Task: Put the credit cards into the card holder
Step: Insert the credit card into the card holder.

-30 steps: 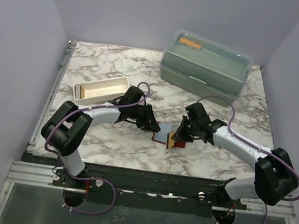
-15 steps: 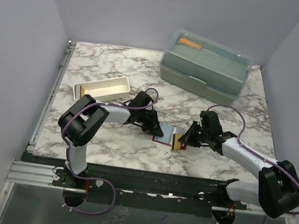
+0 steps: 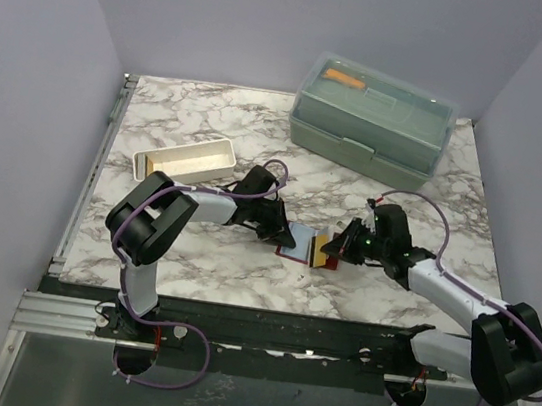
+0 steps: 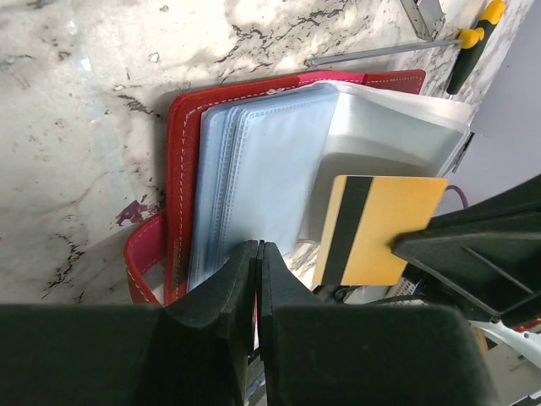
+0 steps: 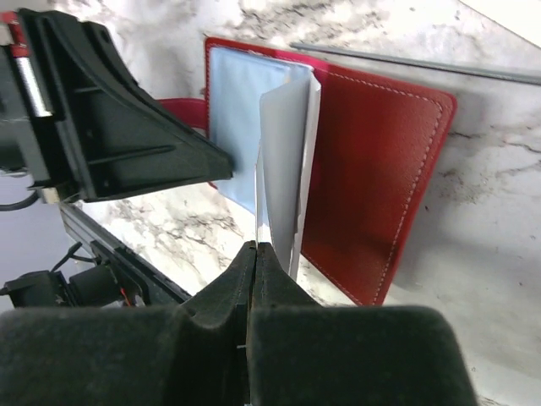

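Observation:
The card holder [image 3: 298,243] lies open on the marble, red cover [image 5: 372,169] down and clear blue sleeves [image 4: 262,161] fanned up. My left gripper [image 3: 284,233] is at its left side, shut on the edge of a sleeve [image 4: 258,247]. My right gripper [image 3: 338,252] is shut on a yellow credit card [image 4: 380,228] with a black stripe. It holds the card upright at the holder's right side, against the raised sleeves. The right wrist view shows the card edge-on [image 5: 258,211] between the sleeves, rising from my right gripper [image 5: 256,247].
A long white tray [image 3: 184,159] lies at the back left. A pale-green lidded box [image 3: 374,117] stands at the back right. A thin metal rod with a yellow and green handle [image 4: 473,34] lies beyond the holder in the left wrist view.
My left gripper has closed onto the holder's sleeve and its arm has dropped lower. The right arm has shifted slightly to the right, keeping the yellow card at the holder.

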Tool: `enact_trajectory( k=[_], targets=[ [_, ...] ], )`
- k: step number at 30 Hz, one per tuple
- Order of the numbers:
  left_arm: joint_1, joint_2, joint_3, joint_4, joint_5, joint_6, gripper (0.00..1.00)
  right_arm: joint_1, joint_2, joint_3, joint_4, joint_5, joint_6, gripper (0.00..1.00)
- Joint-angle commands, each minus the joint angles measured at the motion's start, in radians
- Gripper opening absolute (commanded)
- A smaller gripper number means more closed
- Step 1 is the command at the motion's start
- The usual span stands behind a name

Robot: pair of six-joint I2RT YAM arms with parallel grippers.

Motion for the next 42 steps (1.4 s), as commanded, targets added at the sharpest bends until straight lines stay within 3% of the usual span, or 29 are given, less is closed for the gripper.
enact_trajectory(
  k=[1,26,42],
  targets=[
    [0.000,0.029,0.015,-0.032,-0.069,0.035,0.08,-0.015,-0.017,-0.002,0.054,-0.037,-0.031,0.00],
    [0.001,0.041,0.015,-0.055,-0.073,0.038,0.04,-0.078,0.118,-0.025,0.141,-0.124,-0.050,0.00],
    [0.002,0.047,0.006,-0.057,-0.074,0.038,0.02,-0.091,0.075,-0.046,0.121,-0.138,-0.046,0.00]
  ],
)
